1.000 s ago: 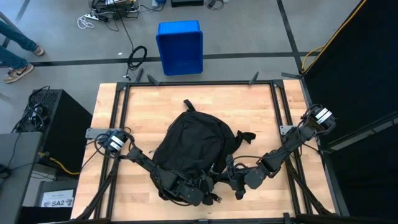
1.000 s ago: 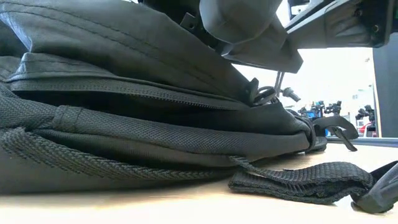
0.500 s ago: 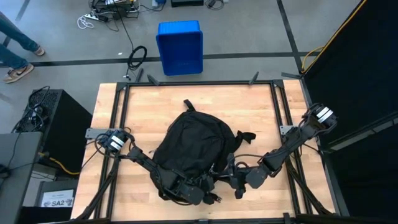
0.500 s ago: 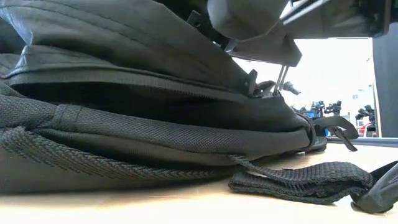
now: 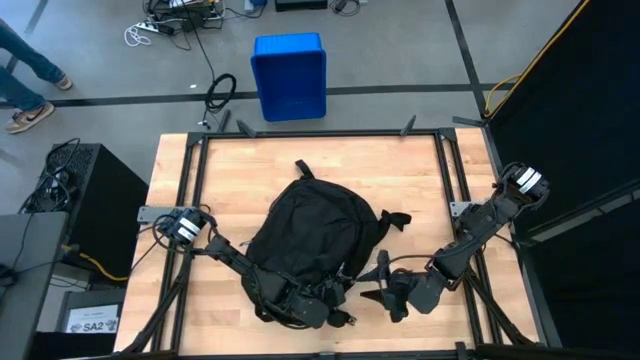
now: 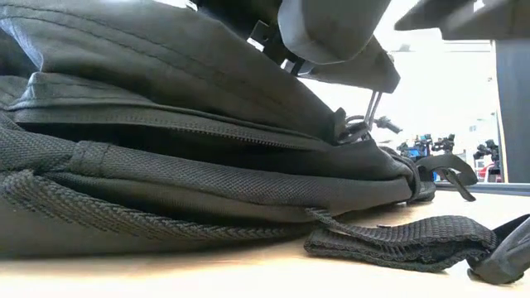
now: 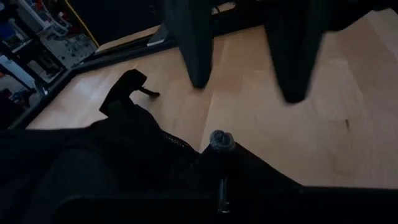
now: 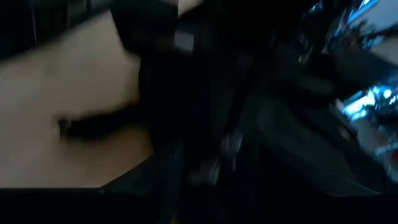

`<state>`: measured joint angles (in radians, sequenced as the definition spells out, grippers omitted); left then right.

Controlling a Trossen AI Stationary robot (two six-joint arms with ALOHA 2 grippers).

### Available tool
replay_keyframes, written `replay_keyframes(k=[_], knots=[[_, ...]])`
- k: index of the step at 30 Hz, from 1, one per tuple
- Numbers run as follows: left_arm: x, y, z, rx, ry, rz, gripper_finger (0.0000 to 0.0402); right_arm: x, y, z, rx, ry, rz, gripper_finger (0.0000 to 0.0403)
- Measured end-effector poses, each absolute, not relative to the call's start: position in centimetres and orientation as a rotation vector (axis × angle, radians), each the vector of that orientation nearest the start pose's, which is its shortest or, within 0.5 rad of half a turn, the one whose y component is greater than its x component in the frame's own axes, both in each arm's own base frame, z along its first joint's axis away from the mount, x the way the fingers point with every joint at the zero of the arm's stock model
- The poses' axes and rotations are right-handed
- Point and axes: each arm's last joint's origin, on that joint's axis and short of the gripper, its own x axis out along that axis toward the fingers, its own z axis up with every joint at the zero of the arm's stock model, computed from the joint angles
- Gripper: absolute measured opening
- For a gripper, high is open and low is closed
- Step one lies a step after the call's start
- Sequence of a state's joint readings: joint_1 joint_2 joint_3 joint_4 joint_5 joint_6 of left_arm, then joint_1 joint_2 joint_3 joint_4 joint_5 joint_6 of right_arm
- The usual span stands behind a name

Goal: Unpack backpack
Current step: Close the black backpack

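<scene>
A blue bin (image 5: 289, 75) stands on the floor beyond the wooden table (image 5: 420, 180)

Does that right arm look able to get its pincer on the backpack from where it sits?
Probably yes: the right pincer sits open just beside the backpack, with only bare table between them.

hidden: left gripper (image 5: 335, 300) fingertips against the backpack (image 5: 310, 235) | blurred: right wrist view | cut off: backpack's top in low view
</scene>
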<state>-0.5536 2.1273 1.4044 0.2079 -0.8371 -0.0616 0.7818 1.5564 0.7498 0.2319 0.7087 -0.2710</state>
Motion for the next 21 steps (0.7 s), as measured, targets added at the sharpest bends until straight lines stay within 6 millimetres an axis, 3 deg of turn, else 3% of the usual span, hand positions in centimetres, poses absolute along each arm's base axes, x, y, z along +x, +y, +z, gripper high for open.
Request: replay_keyframes(k=[13,21], knots=[[40.2,-22.9,17.4,0.297,0.336,0.262,0.0,25.0,18.5,13.8,-0.78,0.584,0.094,0.0223],[40.6,-23.8,19.2,0.311,0.298,0.207,0.0,26.4,17.9,13.7,-0.777,0.537,0.077,0.0213]])
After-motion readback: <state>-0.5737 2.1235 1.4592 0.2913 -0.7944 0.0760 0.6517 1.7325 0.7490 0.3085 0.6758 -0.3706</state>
